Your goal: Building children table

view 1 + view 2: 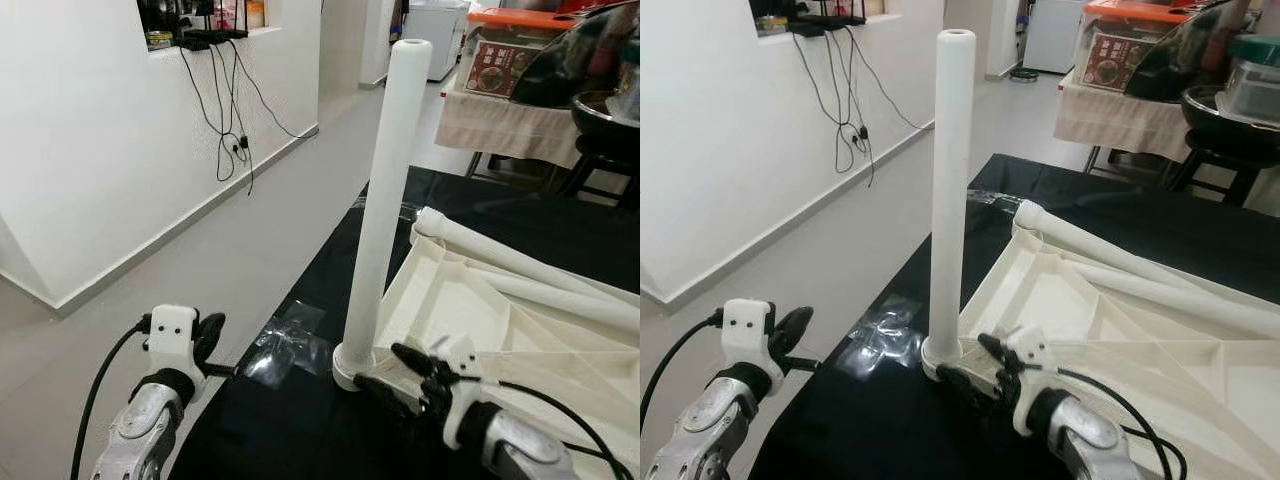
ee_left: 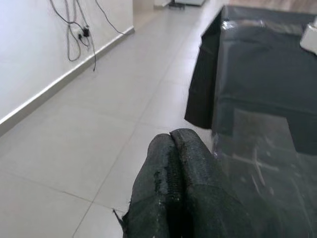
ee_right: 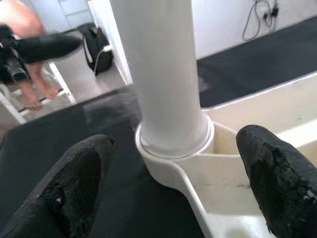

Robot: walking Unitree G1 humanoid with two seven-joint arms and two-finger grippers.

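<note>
Tabletop (image 1: 560,330) cut off at right edge; seated person (image 3: 25,59) blurred.

Black cables (image 1: 228,110) are hung down the white wall (image 1: 90,150). A clear plastic wrapper (image 1: 285,345) is laid on the black cloth (image 1: 300,420). A cloth-draped table (image 1: 505,125) is seen behind.

The upright leg (image 1: 385,200) and upturned tabletop (image 1: 470,320) are looking like smooth matt cream plastic; the black cloth (image 1: 300,420) is dull matt, the floor (image 2: 99,124) gleaming faintly.
</note>
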